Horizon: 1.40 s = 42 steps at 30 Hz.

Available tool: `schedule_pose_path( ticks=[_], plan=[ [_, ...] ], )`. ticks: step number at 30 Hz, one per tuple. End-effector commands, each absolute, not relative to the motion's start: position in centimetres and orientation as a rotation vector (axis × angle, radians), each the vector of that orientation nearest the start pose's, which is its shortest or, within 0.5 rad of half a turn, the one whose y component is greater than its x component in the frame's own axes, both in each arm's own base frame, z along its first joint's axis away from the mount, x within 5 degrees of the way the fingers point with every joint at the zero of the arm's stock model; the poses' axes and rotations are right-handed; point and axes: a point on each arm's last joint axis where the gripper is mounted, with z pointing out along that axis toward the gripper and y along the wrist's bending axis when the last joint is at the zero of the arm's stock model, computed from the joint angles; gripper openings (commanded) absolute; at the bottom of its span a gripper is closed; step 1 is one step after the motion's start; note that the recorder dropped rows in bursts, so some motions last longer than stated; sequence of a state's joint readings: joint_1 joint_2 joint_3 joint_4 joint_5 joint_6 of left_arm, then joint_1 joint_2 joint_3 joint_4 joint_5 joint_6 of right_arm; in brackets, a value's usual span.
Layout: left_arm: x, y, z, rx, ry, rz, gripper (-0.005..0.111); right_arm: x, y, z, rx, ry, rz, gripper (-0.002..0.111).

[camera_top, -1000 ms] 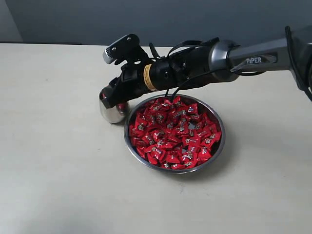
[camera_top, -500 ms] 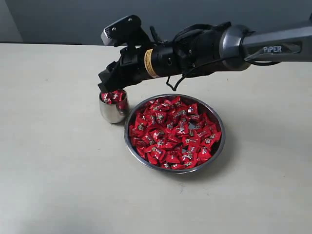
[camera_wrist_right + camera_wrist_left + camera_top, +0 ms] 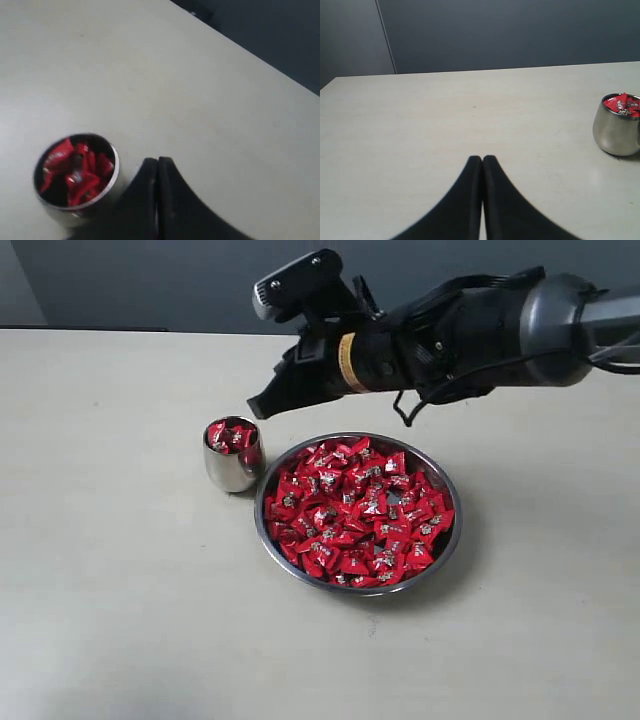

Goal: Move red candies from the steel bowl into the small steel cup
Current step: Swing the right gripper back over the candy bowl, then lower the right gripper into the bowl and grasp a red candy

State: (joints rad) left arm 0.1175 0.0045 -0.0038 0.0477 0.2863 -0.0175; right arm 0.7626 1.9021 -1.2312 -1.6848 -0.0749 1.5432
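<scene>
Red candies [image 3: 355, 510] (shiny, silver-marked) heap the steel bowl [image 3: 453, 540]; just beside it, the small steel cup [image 3: 226, 476] holds more, filled to its rim. Beyond and above, the right gripper [image 3: 256, 409] hangs pinched together, empty; the left gripper [image 3: 482, 160] is likewise closed.

Cropped at the frame edge, well aside of the left pincer [image 3: 482, 159]: small steel cup [image 3: 616, 127]. Blurred and partly hidden behind the right pincer [image 3: 158, 161], just beside it: the cup's wall. Too small to read: marks on the red candies [image 3: 355, 510].
</scene>
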Motion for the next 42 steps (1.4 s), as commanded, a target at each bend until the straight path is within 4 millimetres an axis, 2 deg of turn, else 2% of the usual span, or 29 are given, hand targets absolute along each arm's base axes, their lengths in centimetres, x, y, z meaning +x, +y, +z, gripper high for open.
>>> schedule_pose_path(
  ticks=[1,9,16,20,30,37,42],
  plan=[
    [5.4,0.8,18.7,-0.093,1.767,0.114,0.000,29.3,27.3,21.1,-0.969,1.963,0.298,0.000],
    [5.4,0.8,18.7,-0.093,1.767,0.114,0.000,27.3,22.8,20.7,-0.854,2.010,0.071,0.000],
    [5.4,0.8,18.7,-0.093,1.767,0.114,0.000,25.3,20.4,18.0,-0.840,2.111,0.009,0.000],
    [5.4,0.8,18.7,-0.093,1.767,0.114,0.000,24.9,20.2,17.4,-0.865,2.130,0.014,-0.001],
    [5.4,0.8,18.7,-0.093,1.767,0.114,0.000,23.4,21.4,16.7,-1.013,2.165,0.241,-0.001],
    [5.4,0.8,18.7,-0.093,1.767,0.114,0.000,23.7,20.4,16.3,-1.040,2.131,0.071,-0.001],
    [5.4,0.8,18.7,-0.093,1.767,0.114,0.000,23.2,21.0,15.4,-1.115,2.152,0.154,-0.001]
  ],
)
